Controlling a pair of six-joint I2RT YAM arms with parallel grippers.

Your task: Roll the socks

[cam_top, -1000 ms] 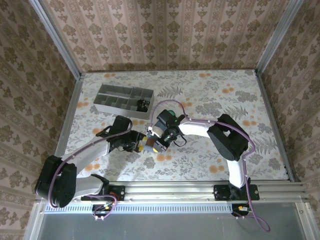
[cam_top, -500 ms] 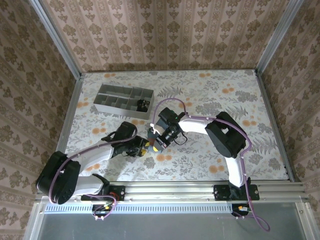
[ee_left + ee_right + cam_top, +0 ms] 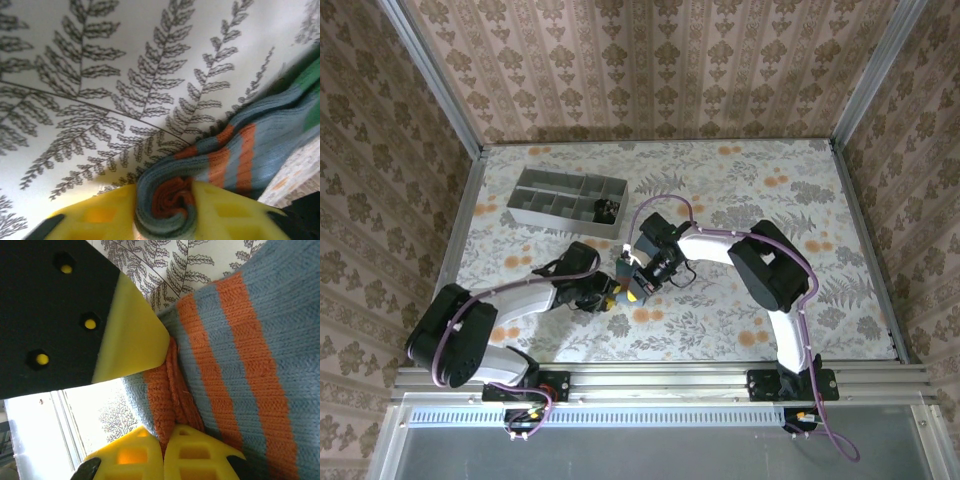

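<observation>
Your left claw point(image 3: 162, 202) has slid to the right, up close to the other one, and its jaws have come in. Now they squeeze the rolled end of the sock point(image 3: 235, 150), the teal and orange one. It lies on the table point(image 3: 740, 180), near the middle and a bit toward you. Your right claw point(image 3: 162, 445) has kept its jaws tight together, with the orange cuff pinched between them. So both claws hold the same small roll, just beside each other. I think the roll has only begun: the long part with the green toe trails off loose, so more turns are needed

Now the room. On the left your arm lies low across the table, so little can swing there. The tray point(image 3: 550, 220) sits behind and left of the claws, near but apart. A dark lump point(image 3: 608, 210) sits in one of its boxes; you cannot tell if it is the other sock. The most room is to the right and toward the back. The rail point(image 3: 660, 378) at the near edge is not far, so roll away from it
</observation>
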